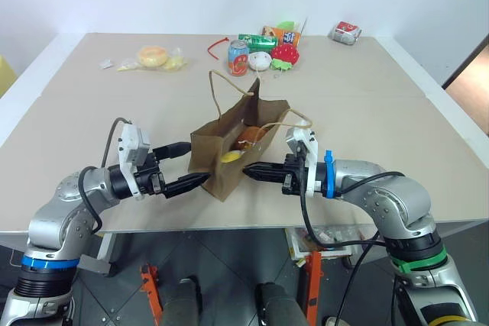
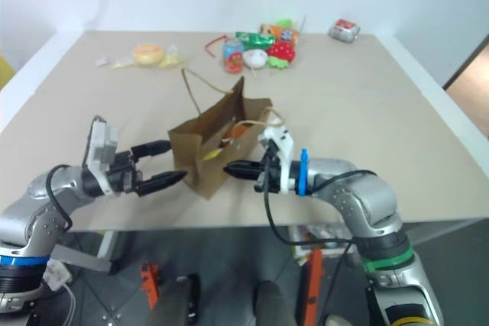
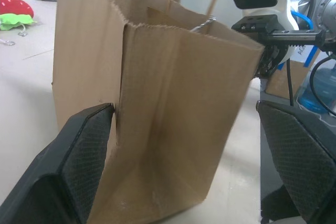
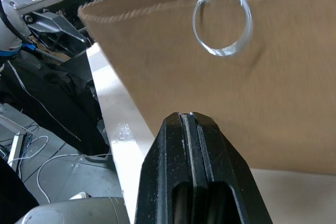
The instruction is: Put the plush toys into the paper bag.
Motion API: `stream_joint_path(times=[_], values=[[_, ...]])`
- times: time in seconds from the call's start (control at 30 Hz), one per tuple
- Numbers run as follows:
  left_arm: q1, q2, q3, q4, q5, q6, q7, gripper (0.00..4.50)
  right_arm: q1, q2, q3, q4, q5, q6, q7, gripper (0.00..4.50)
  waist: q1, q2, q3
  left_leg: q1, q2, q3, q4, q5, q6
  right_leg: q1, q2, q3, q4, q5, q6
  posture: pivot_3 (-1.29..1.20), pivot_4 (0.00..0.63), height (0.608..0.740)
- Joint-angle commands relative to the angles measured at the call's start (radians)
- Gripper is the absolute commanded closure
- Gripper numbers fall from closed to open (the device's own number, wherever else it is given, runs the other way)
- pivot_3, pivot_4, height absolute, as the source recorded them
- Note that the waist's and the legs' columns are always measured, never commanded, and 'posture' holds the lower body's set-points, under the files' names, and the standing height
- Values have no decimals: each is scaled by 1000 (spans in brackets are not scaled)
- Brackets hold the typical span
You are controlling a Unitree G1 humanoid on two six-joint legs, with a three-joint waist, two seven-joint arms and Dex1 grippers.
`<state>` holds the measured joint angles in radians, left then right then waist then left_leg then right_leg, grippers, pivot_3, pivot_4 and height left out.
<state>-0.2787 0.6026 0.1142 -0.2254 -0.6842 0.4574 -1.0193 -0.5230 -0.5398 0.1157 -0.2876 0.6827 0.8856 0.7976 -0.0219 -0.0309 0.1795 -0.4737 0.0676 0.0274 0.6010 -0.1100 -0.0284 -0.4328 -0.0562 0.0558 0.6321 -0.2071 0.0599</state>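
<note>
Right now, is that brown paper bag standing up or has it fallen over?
Standing upright. The paper bag rests on its base on the table, mouth open upward, and something yellow and orange shows inside.

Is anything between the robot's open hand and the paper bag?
No. The open left gripper is right at the paper bag, one finger against its side, with nothing between. The shut right gripper is at the opposite side.

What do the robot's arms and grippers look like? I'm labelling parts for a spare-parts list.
Both arms are silver-grey with loose black cables. The left gripper and right gripper have black tapered fingers with textured pads and white camera mounts. The right wrist carries a blue clip.
</note>
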Motion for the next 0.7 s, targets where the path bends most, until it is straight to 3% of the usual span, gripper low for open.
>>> stream_joint_path(times=[0.03,0.37,0.7], values=[[-64,-16,-48,37,29,-37,-46,0,-31,26,-13,-7,-10,-9,-30,4380,0,0,0,0,0,0,0,0,0,0,0,0,0,0,0,0,150,740],[-81,-48,-102,52,134,-116,-22,0,-71,86,-18,32,-51,-16,-95,4380,0,0,0,0,0,0,0,1,1,0,0,0,1,0,0,0,150,740],[-110,-144,-193,46,299,-86,199,0,-96,126,-12,64,-85,-16,-134,4380,1,0,0,0,0,0,0,1,2,0,0,0,2,1,1,0,150,740]])
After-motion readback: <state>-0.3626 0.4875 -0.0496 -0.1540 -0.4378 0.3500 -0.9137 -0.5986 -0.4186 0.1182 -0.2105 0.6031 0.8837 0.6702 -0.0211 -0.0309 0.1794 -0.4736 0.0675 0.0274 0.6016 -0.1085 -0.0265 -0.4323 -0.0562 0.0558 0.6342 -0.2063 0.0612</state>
